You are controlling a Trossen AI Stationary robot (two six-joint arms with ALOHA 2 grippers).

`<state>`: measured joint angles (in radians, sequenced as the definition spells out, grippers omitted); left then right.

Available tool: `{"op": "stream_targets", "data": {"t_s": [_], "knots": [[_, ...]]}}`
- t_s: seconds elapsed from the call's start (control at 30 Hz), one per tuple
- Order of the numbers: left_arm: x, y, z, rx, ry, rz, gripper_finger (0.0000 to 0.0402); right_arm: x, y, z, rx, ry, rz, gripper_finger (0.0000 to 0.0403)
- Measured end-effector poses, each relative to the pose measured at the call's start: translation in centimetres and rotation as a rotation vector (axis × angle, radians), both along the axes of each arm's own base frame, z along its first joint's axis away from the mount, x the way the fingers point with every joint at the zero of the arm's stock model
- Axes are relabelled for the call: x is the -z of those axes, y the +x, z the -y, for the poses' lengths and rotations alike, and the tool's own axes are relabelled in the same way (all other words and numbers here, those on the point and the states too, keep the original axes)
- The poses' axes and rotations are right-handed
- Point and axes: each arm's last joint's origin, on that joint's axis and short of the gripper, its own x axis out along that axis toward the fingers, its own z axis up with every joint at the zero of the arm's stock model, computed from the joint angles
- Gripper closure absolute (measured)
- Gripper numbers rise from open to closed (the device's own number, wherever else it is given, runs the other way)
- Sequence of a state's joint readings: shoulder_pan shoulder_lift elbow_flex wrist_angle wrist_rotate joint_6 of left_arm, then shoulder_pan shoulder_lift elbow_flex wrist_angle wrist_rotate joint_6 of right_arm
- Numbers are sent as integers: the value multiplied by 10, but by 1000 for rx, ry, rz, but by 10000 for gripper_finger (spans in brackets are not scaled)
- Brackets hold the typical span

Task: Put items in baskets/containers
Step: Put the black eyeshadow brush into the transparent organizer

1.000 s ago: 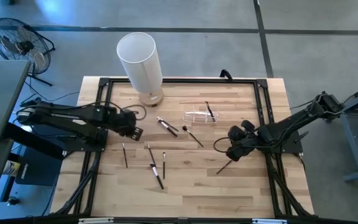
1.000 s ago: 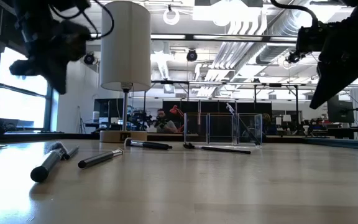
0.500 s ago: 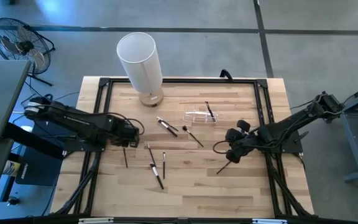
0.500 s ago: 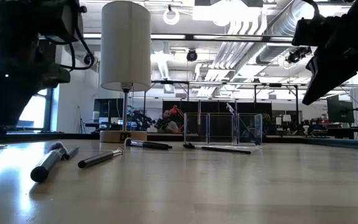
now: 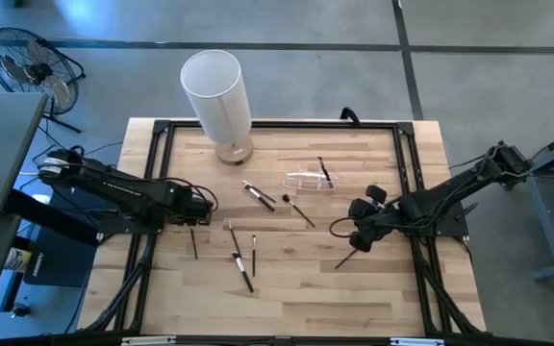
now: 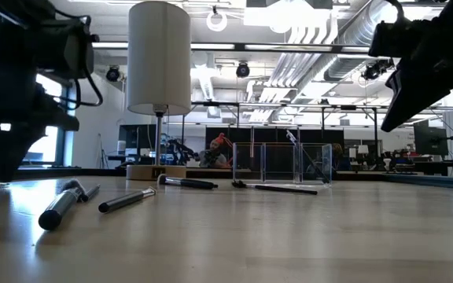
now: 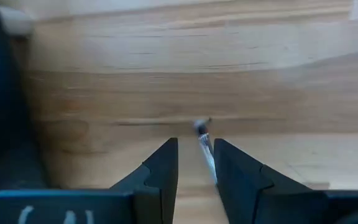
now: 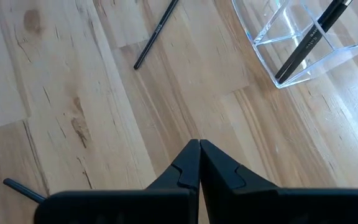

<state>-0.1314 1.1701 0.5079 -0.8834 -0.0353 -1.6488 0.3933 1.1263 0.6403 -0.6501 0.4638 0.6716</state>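
Observation:
Several thin dark brushes lie flat on the wooden table, among them one (image 5: pixel 193 240) at the left, one (image 5: pixel 258 195) in the middle and one (image 5: pixel 347 258) at the right. The clear container (image 5: pixel 311 180) stands toward the far side, and one brush (image 5: pixel 325 171) leans in it. My left gripper (image 7: pixel 195 146) is down at the table over the left brush's far end (image 7: pixel 204 140). It is open, with a finger on either side of that end; whether either touches it I cannot tell. My right gripper (image 8: pixel 199 147) hovers shut above bare wood, right of the middle.
A tall white cylinder on a wooden base (image 5: pixel 217 96) stands at the far left of the table. A black frame (image 5: pixel 158 135) runs along the table's edges. Three more brushes (image 5: pixel 242 259) lie near the middle, toward the near side. Bare wood lies along the near edge.
My left gripper has come down from well above the table to just over it, at the left brush's far end. My right gripper has shifted a little toward the table's left edge. No brush has moved.

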Motion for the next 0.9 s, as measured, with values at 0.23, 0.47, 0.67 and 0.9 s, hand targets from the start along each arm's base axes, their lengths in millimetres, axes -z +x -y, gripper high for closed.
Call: {"op": "stream_targets", "data": {"t_s": [0.23,0.47,0.67,0.9], "knots": [[11,-4,-1,-43,5,9,302,-1,1,0,0,6,15,399],[11,-5,-2,-62,44,5,302,-1,2,-1,1,9,24,397],[11,-5,-2,-120,64,8,302,-1,2,-1,3,4,27,400],[11,-6,-3,-156,71,8,302,-1,2,-1,4,3,28,397]]}}
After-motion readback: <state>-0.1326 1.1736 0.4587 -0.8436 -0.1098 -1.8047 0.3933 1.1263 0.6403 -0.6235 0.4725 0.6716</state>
